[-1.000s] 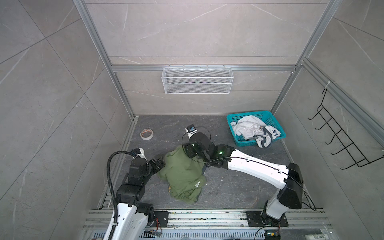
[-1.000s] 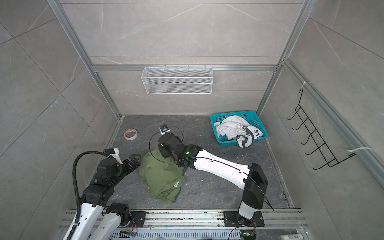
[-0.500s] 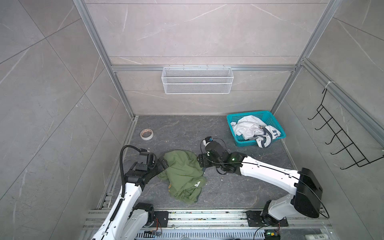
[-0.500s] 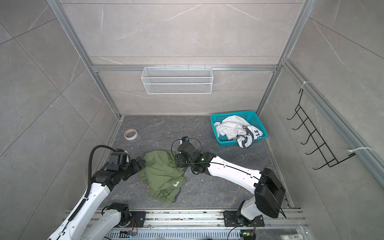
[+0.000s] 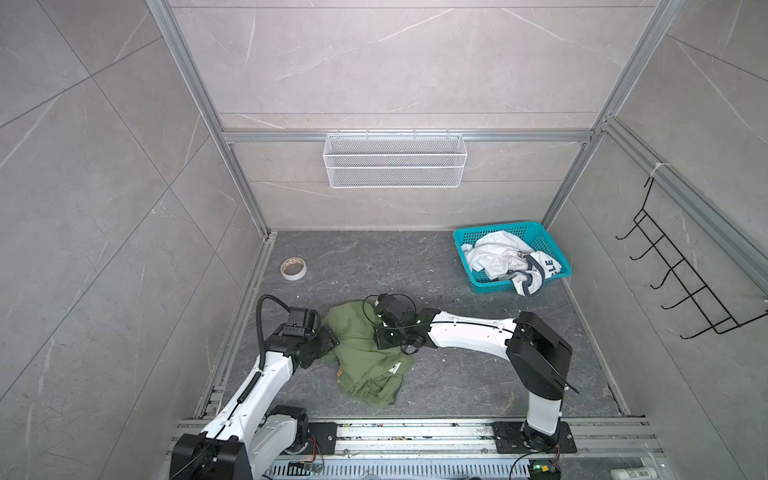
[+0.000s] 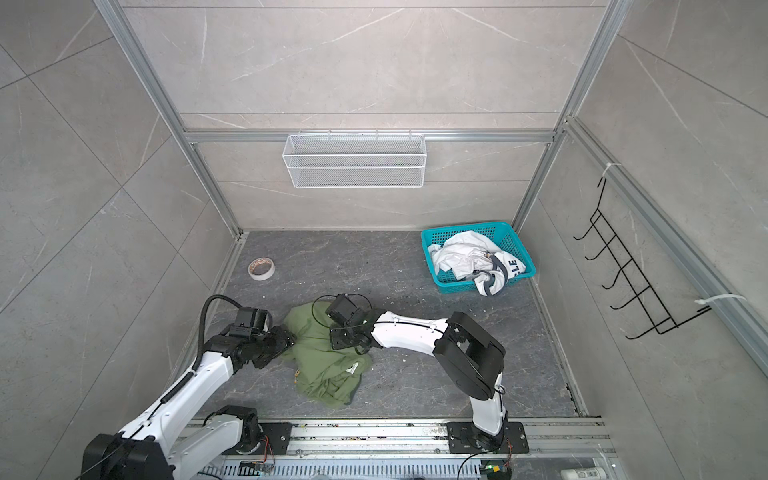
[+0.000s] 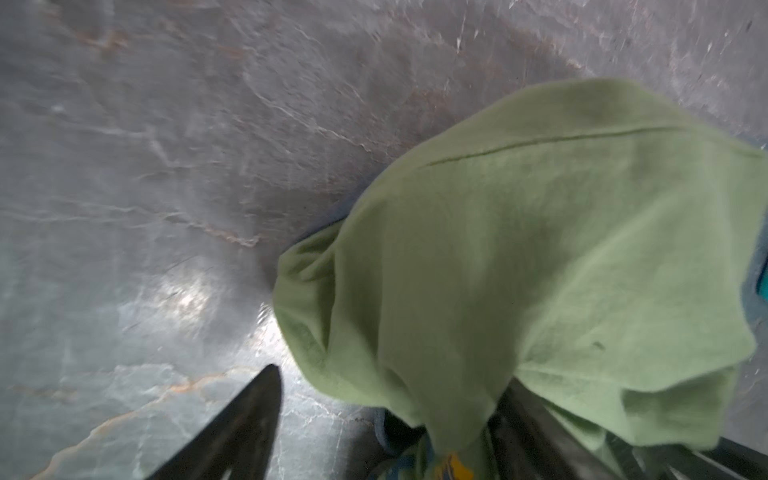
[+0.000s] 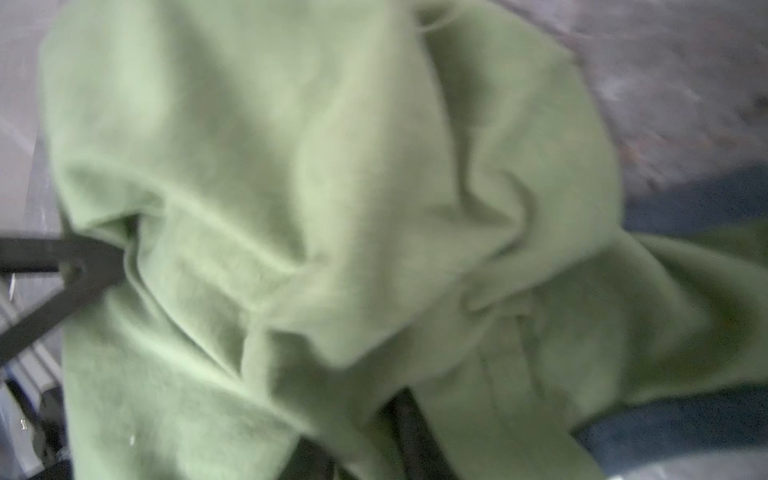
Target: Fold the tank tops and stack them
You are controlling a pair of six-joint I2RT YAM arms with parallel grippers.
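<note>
**A:** Where's your olive green cloth tank top (image 5: 365, 361) sitting?

**B:** Down on the dark grey marbled tabletop (image 5: 457, 386), crumpled in a heap between your two arms in both top views. A small white label (image 5: 395, 368) peeks out of its lower folds.

**A:** And your left gripper (image 5: 329, 340)?

**B:** It's right at the heap's left edge. From the left wrist you see its fingers (image 7: 249, 415) standing well apart. One is bare over the table, and its partner is buried under a drape of green cloth. Nothing is pinched, and bare table shows in the gap.

**A:** Your right gripper (image 5: 380, 341)?

**B:** It reaches onto the upper middle of the same top. The right wrist view is almost all blurred green folds, with two dark fingers (image 8: 409, 424) poking out from under them. You can't tell whether those jaws are clamped on fabric or merely covered by it.

**A:** The other top?

**B:** The white cloth tank top (image 5: 494, 257) is bunched in the teal plastic basket (image 5: 498, 228) at the far right corner. One end, with dark grey trim and navy letters, spills over the near rim, well apart from both grippers.

**A:** Anything else down there?

**B:** A roll of beige tape (image 5: 293, 268) lies flat near the far left edge.
</note>
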